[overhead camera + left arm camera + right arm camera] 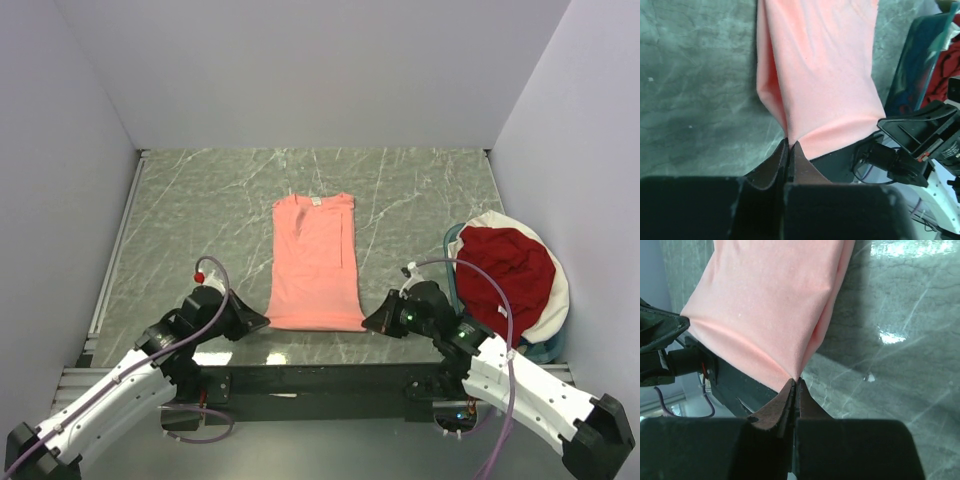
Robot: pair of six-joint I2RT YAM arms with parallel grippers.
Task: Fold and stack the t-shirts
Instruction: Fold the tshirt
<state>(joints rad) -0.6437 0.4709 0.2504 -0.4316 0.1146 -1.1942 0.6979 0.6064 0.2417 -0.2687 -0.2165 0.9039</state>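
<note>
The salmon-pink t-shirt (315,262) lies on the table as a long narrow strip, sleeves folded in, with its white neck label at the far end. My left gripper (262,322) is shut on the shirt's near left hem corner (788,140). My right gripper (371,322) is shut on the near right hem corner (796,378). Both corners are pinched between the fingertips at the table's near edge. The dark red t-shirt (508,272) sits bunched in the basket at the right.
The teal-rimmed round basket (557,300) stands at the right, close behind my right arm. The green marble table (200,220) has walls at the left, back and right. A black bar (320,375) runs along the near edge.
</note>
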